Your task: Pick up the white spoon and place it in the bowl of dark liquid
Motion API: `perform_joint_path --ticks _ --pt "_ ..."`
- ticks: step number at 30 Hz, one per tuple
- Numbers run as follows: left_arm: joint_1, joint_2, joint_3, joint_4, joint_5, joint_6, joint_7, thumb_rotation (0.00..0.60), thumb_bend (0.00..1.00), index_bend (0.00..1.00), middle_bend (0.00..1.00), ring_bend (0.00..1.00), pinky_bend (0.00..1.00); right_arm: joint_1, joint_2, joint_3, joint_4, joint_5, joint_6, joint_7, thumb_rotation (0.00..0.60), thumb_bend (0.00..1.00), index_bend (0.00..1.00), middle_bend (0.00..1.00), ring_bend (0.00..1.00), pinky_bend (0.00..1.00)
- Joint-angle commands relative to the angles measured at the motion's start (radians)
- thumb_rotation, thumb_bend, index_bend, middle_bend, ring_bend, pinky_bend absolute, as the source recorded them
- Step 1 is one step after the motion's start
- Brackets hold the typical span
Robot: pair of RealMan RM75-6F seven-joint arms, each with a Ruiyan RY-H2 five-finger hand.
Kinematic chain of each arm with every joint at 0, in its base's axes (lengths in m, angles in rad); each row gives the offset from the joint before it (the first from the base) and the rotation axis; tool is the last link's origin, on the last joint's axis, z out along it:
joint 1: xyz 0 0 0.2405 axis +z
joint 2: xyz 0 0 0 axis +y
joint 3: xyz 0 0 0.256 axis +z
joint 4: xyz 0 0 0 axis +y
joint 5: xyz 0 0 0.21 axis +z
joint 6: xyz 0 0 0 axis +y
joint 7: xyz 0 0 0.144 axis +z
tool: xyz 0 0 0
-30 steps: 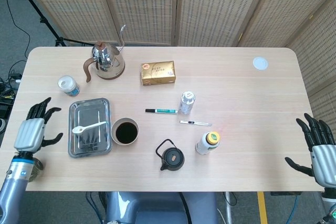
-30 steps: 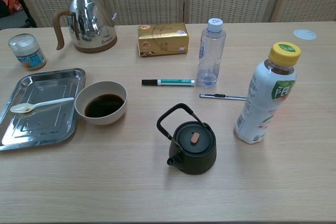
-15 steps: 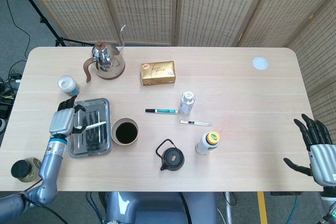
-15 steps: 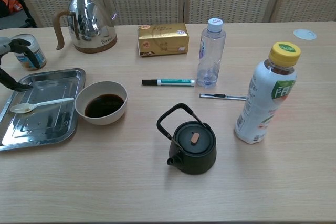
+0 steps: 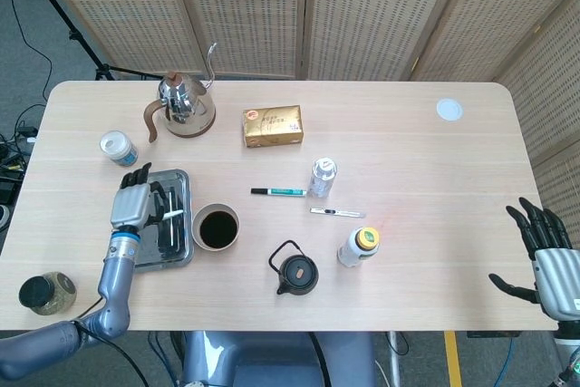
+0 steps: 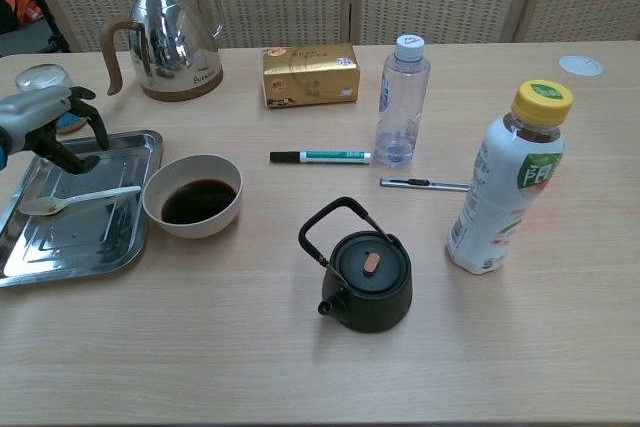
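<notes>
Left hand [image 6: 45,127] above white spoon [image 6: 75,200], fingers apart, in tray [image 6: 75,257]

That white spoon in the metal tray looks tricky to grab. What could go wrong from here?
The white spoon lies flat on the metal tray, so the left hand above it may slip off it or push the tray. The bowl of dark liquid stands right beside the tray; a nudge could spill it.

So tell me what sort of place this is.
Probably a robot test setup, not a kitchen: woven screen panels fence the wooden table, a stand's legs show behind, and unrelated items like a marker and kettle sit spread out.
</notes>
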Motion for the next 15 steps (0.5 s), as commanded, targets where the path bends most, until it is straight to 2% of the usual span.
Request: perform_joint_path --ticks 1,8,15 --pt "-0.006 -0.005 0.001 0.002 -0.016 -0.015 0.0 0.6 0.41 0.5 0.0 0.0 0.0 0.0 0.0 0.0 0.0 0.001 0.0 0.001 0.6 0.0 0.05 0.0 0.0 0.0" --pt "-0.007 -0.016 0.01 0.028 -0.036 -0.034 -0.016 0.6 0.41 0.5 0.0 0.0 0.0 0.002 0.001 0.001 0.0 0.006 -0.004 0.006 0.6 0.0 0.05 0.0 0.0 0.0" --pt "-0.016 -0.044 0.024 0.071 -0.012 -0.038 -0.031 0.6 0.41 0.5 0.0 0.0 0.0 0.002 0.007 -0.002 -0.005 0.005 -0.008 0.022 0.6 0.0 0.05 0.0 0.0 0.0"
